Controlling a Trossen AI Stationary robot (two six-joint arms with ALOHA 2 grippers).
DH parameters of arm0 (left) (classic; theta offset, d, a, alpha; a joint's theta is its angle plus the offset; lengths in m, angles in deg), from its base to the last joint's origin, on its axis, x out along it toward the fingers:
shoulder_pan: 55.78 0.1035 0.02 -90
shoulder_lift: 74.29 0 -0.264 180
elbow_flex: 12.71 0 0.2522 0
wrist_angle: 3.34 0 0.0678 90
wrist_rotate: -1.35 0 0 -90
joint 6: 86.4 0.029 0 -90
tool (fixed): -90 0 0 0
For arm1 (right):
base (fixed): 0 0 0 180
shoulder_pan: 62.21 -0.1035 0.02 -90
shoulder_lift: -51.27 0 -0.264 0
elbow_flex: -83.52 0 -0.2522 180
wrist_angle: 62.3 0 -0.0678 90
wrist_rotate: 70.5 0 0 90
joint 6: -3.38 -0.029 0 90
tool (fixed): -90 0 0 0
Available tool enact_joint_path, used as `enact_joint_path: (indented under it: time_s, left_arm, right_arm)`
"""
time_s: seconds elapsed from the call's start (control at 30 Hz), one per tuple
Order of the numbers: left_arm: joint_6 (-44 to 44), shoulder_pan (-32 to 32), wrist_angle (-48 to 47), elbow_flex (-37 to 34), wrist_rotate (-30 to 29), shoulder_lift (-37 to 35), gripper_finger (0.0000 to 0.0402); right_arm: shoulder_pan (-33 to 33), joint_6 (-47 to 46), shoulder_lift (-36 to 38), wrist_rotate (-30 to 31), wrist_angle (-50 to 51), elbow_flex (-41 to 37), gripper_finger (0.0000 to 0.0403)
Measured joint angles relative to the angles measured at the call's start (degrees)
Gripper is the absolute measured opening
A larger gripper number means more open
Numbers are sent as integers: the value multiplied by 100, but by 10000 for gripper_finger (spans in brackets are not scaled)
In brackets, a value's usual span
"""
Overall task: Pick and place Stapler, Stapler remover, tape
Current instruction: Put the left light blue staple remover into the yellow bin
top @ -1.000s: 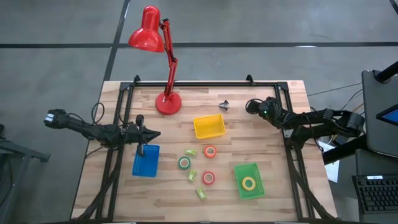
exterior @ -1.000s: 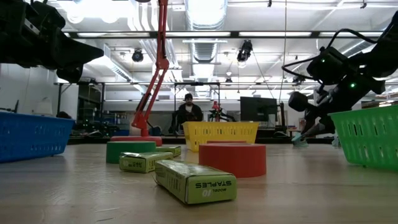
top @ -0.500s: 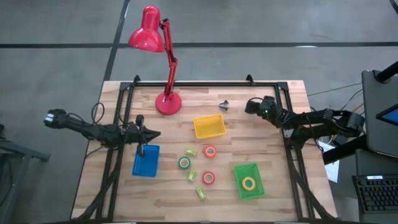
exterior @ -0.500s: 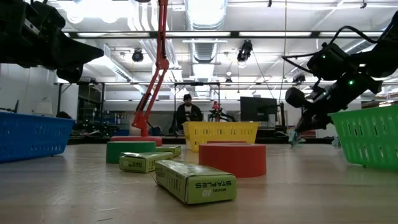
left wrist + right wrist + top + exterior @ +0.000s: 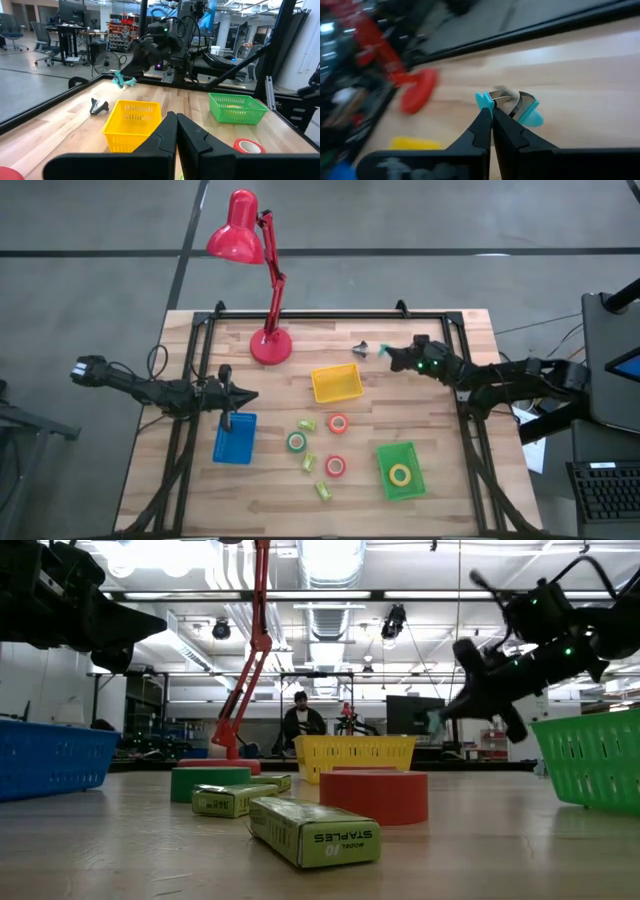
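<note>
My right gripper (image 5: 392, 355) (image 5: 491, 114) hangs over the far part of the table, shut on a teal staple remover (image 5: 509, 106) (image 5: 432, 722) (image 5: 122, 80). A dark staple remover (image 5: 361, 348) (image 5: 98, 106) lies on the wood just left of it. Green (image 5: 297, 442), orange (image 5: 338, 423) and red (image 5: 336, 467) tape rolls lie flat mid-table. The yellow roll (image 5: 400, 475) lies in the green basket (image 5: 412, 455). My left gripper (image 5: 245, 395) (image 5: 175, 131) waits shut above the blue basket (image 5: 234, 442). No stapler shows. My right gripper pinches the teal staple remover at one teal wing (image 5: 483, 101) between its two fingertips. The rest of the remover sticks out beyond the fingers. The fingers come from the table's right, slanting down. The remover is lifted clear of the table.
A yellow basket (image 5: 336, 383) stands mid-table. The red desk lamp's base (image 5: 270, 347) sits on the far left part. Several lime-green staple boxes (image 5: 310, 463) (image 5: 312, 832) lie among the tape rolls. A black frame (image 5: 330, 314) runs round the table. A person (image 5: 303, 720) sits in the room behind.
My right gripper has risen from the tabletop and moved toward the table's left, taking the teal staple remover with it. The remover lay on the wood a second ago and is now lifted clear.
</note>
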Motion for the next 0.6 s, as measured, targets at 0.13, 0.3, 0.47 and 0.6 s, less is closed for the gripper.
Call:
enact_joint_path:
  time_s: [0.13, 0.3, 0.47, 0.6]
  left_arm:
    - [2, -1, 0, 0, 1, -1, 10]
    - [1, -1, 0, 0, 1, -2, 10]
    - [2, -2, 0, 0, 1, 0, 10]
    - [2, -2, -2, 0, 0, 0, 10]
  right_arm:
    - [-558, 117, -16, -284, -805, 17, 8]
    - [-1226, 328, -51, -274, -844, 333, 8]
    - [-1754, 649, -354, -18, -824, 791, 8]
    - [-1935, 797, -826, 6, -769, 1234, 8]
